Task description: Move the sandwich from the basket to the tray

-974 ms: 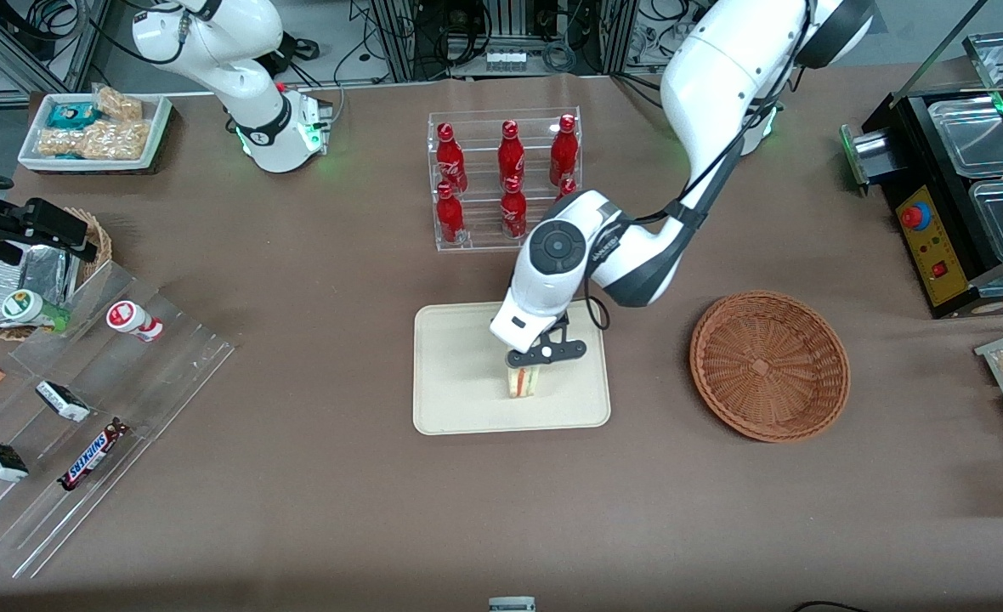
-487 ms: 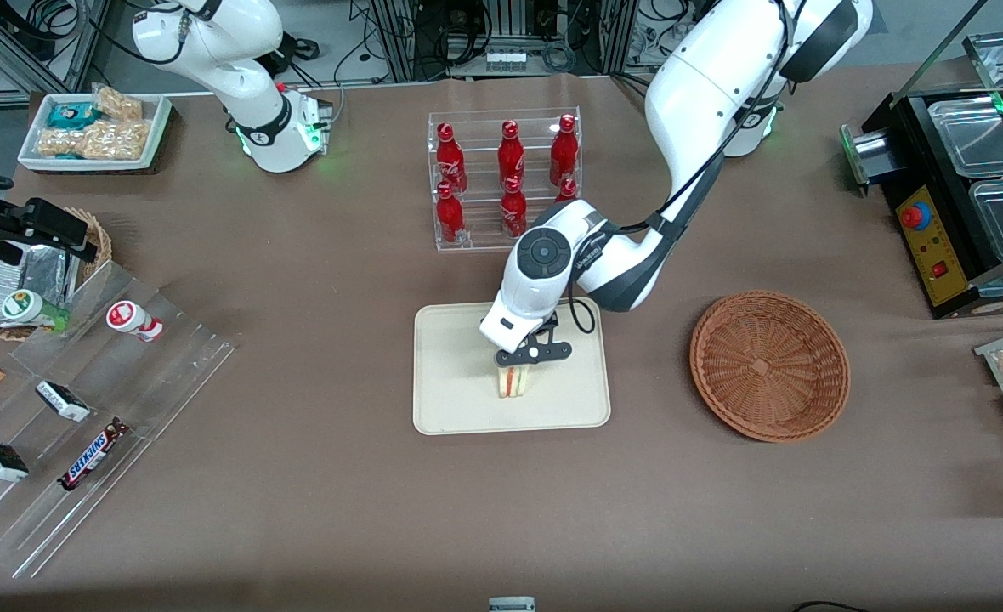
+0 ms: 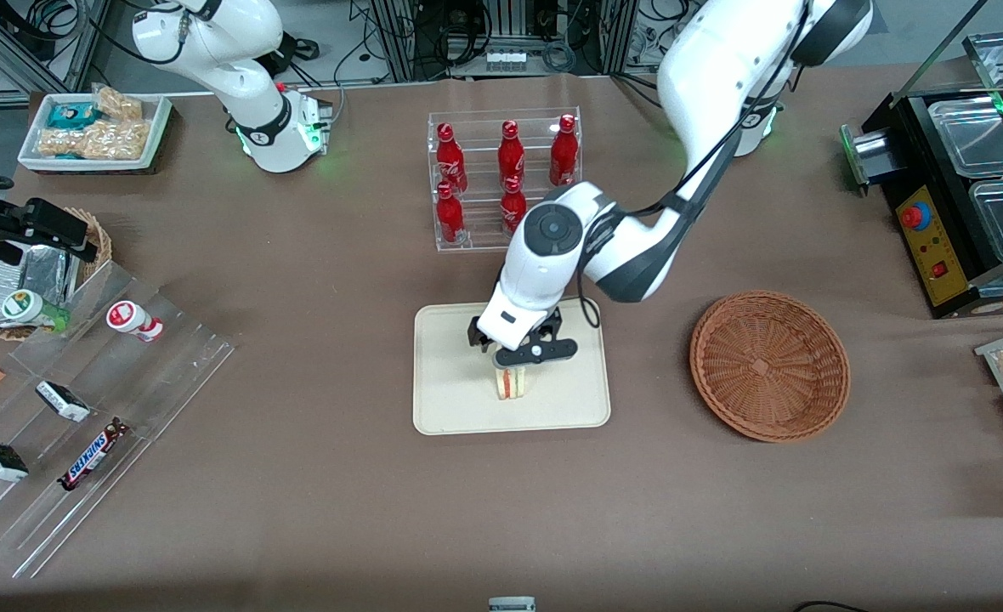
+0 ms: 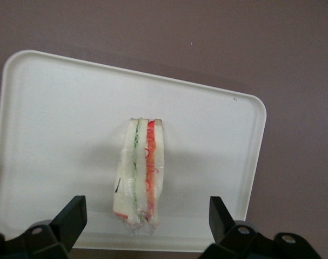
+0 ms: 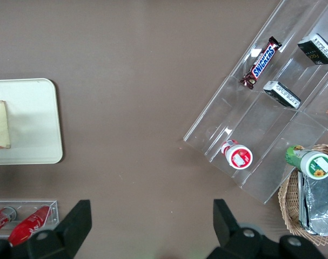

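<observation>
One sandwich point(image 3: 511, 384) stood on its edge on the tray point(image 3: 450, 399), near the tray's middle, its red and green filling lines showing between pale bread slices under clear wrap. From my wrist camera I saw the same sandwich point(image 4: 138, 175) sitting on the tray point(image 4: 55, 108) with my jaws spread wide apart, one fingertip point(image 4: 72, 216) well clear of it on one flank and the other fingertip clear of it on the other flank, so I had released it and touched nothing. My gripper point(image 3: 514, 350) hung just above the sandwich, over the tray's half that lies farther from the front camera, with my white forearm rising away toward the rack of red bottles point(image 3: 506, 174). That clear rack stood on the brown worktop point(image 3: 340, 510) farther from the front camera than the tray. The basket point(image 3: 769, 365) sat on the worktop beside the tray, toward my working arm's end, apart from the tray's rim and with only bare weave showing inside it. Toward the parked arm's end lay a clear stepped display point(image 3: 85, 408) carrying a Snickers bar point(image 3: 93, 455) and small packets.
</observation>
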Controlling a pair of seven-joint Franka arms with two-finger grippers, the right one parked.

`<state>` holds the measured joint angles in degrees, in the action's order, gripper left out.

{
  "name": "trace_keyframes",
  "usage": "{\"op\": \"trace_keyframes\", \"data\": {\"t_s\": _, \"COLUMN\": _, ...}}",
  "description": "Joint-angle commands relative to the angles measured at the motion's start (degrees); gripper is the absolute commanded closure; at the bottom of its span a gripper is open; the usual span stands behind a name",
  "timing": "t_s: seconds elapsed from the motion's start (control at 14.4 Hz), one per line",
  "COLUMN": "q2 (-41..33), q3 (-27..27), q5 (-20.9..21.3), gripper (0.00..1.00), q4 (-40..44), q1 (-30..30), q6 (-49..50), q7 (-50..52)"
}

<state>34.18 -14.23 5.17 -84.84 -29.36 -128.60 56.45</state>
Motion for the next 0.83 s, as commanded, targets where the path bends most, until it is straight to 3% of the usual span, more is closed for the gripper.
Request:
{"op": "trace_keyframes", "data": {"t_s": 0.0, "q2": -4.9, "q3": 0.1, "q5": 1.2, "gripper": 0.0, "q4": -1.6, "q1": 2.4, "q6": 5.2, "q7": 1.0}}
{"op": "trace_keyframes", "data": {"t_s": 0.21, "q2": -6.5, "q3": 0.7, "q5": 1.2, "gripper": 0.0, "q4": -1.9, "q1": 6.0, "q6": 10.5, "q7": 0.4}}
{"op": "trace_keyframes", "data": {"t_s": 0.77, "q2": -14.4, "q3": 0.8, "q5": -0.5, "gripper": 0.0, "q4": -5.4, "q1": 20.6, "q6": 26.3, "q7": -22.7}}
